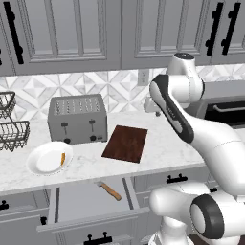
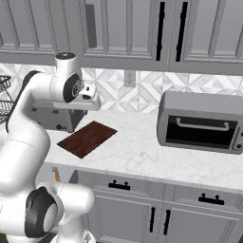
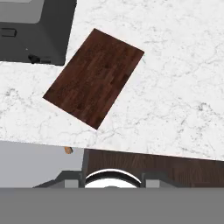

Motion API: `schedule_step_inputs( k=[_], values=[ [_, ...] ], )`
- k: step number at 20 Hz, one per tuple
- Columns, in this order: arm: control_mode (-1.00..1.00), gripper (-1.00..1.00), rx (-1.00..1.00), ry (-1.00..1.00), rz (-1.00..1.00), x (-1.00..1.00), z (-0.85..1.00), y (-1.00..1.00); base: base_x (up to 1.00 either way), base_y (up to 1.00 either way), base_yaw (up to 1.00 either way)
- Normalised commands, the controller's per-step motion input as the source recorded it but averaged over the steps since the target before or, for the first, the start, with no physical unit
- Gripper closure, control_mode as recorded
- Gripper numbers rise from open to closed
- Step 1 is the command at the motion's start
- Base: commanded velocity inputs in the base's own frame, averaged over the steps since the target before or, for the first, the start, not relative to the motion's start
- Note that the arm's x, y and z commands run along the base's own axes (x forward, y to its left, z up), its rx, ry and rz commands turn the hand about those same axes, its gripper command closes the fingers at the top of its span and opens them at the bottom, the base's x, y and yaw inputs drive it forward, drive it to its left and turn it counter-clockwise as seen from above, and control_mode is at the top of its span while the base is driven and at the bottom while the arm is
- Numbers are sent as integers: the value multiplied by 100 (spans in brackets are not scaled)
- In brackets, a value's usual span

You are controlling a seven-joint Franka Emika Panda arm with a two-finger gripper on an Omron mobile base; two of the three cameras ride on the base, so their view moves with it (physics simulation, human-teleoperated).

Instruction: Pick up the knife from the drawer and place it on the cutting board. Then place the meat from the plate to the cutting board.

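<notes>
The knife [image 1: 110, 190], tan handle and short grey blade, lies in the open drawer [image 1: 81, 203] below the counter. Its handle end peeks out at the counter edge in the hand view [image 3: 68, 150]. The dark reddish-brown cutting board [image 1: 125, 143] lies bare on the counter, seen from above by the hand camera [image 3: 94, 78]. To the left, the white plate [image 1: 40, 165] holds the orange meat [image 1: 62, 159]. My gripper [image 1: 150, 106] hangs well above the counter, right of the board, also seen from the other side [image 2: 89, 102]. It holds nothing; its fingers are open.
A silver toaster [image 1: 76, 119] stands behind the plate and the board. Wire baskets [image 1: 12, 129] sit at the far left. A toaster oven [image 2: 201, 121] occupies the counter's right side. Wall cabinets hang above.
</notes>
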Motion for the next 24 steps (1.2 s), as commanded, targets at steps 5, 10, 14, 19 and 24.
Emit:
schedule_step_inputs(
  k=[5, 10, 14, 19, 24],
  values=[
    [-100, -100, 0, 8, 0, -18, -17, -5, 0, 0, 0],
    [-100, -100, 5, -1, -1, -65, -41, -16, 0, 0, 0],
    [-100, -100, 13, -7, 0, -32, -33, 0, 0, 0, 0],
    [-100, -100, 18, -3, 0, -36, -37, -1, 0, 0, 0],
    [-100, -100, 4, 0, 0, -23, -14, -4, 0, 0, 0]
  ],
)
